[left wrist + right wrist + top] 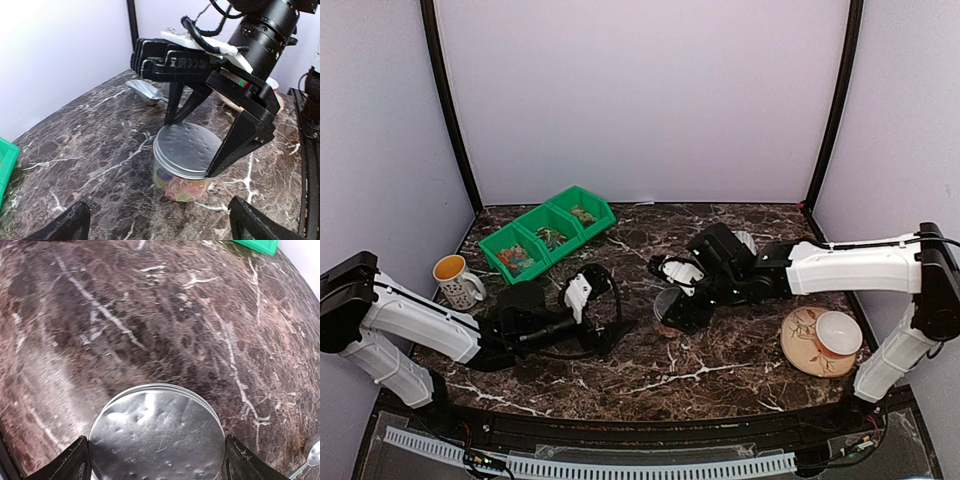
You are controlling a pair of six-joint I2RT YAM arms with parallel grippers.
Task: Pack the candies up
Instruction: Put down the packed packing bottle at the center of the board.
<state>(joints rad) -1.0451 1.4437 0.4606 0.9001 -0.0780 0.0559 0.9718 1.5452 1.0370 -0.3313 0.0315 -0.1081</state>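
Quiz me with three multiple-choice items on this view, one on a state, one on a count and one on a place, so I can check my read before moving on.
1. The candy jar is:
A. uncapped
B. capped with its metal lid
C. lying on its side

2. How many compartments does the green bin have?
A. two
B. three
C. four

3. The metal scoop lies:
A. in the green bin
B. inside the jar
C. on the marble tabletop

Answers:
1. B, the lid sits flat on the upright jar, with the right claw closed on it.
2. B, two dividers split the bin into three.
3. C, it lies flat on the marble, apart from the jar.
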